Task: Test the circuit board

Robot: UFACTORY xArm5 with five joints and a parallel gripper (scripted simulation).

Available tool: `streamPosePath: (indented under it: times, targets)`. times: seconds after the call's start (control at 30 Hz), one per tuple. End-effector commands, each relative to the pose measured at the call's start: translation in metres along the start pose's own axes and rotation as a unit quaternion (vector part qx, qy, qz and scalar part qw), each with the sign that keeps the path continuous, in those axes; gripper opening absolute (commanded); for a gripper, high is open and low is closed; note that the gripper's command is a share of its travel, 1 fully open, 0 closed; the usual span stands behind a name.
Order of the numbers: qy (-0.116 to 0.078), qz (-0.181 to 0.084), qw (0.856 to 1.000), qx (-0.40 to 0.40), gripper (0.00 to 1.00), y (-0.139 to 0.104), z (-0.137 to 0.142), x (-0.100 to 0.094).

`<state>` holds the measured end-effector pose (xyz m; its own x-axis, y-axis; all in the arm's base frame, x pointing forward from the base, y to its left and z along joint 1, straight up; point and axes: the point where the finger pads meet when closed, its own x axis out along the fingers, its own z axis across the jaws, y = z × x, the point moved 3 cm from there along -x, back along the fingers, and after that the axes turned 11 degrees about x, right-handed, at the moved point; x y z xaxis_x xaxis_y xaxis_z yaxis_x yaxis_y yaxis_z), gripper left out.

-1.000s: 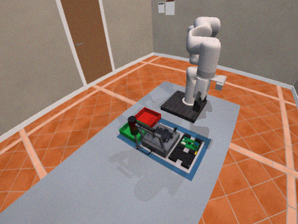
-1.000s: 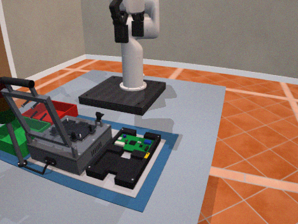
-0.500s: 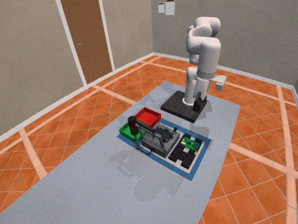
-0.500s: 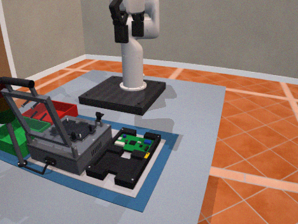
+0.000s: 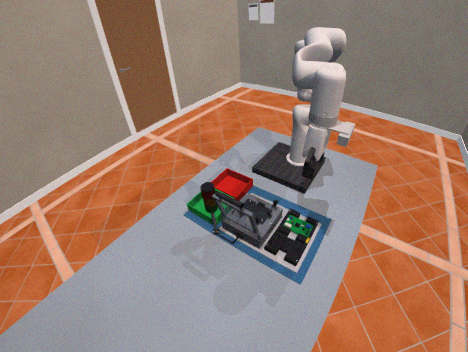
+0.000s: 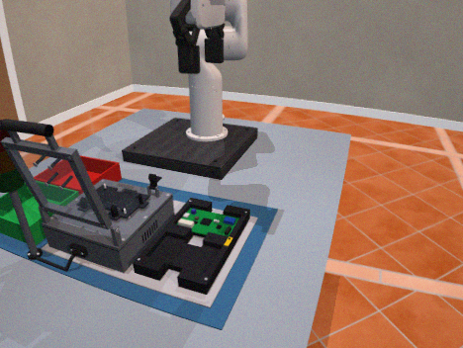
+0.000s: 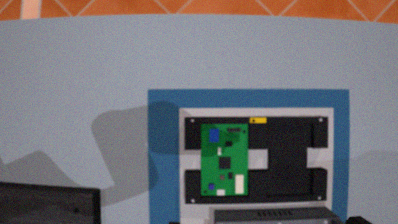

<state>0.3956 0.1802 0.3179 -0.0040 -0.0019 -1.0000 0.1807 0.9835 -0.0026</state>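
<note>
Claw [image 5: 314, 164] [image 6: 202, 55] [image 7: 266, 222] is hovering high, fingers apart, holding nothing. Board [image 5: 299, 226] [image 6: 205, 223] [image 7: 224, 160] is lying component side up at nine o'clock in tray [image 5: 285, 245] [image 6: 173, 252] [image 7: 290, 160], wrist view. Connector [image 6: 186, 222] [image 7: 239, 184] is sitting at five o'clock on it. Off-centre descent would be risking fingers hitting tray walls; uneven grip, board tilting and missing pins; wrong turn, connector facing wrong.

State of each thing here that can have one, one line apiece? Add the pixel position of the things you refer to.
Green circuit board [image 5: 299, 225] [image 6: 208, 223] [image 7: 224, 160]: in black tray, component side up
Grey metal tester lid [image 5: 252, 223] [image 6: 91, 190]: raised
Black pincer [image 6: 201, 55]: open, empty
Dark cylindrical signal light [image 5: 208, 196]: neither colour clearly lit
</note>
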Motion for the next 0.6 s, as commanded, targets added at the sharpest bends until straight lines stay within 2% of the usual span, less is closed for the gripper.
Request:
streamPosePath:
  times: [0.0,0.07,0.13,0.57]
  targets:
    - [-0.002,0.001,1.000,0.000,1.00,0.000,0.001,0.018]
    - [-0.002,0.001,1.000,0.000,1.00,0.000,0.001,0.029]
    - [-0.002,0.001,1.000,0.000,1.00,0.000,0.001,0.029]
    - [-0.002,0.001,1.000,0.000,1.00,0.001,0.001,0.125]
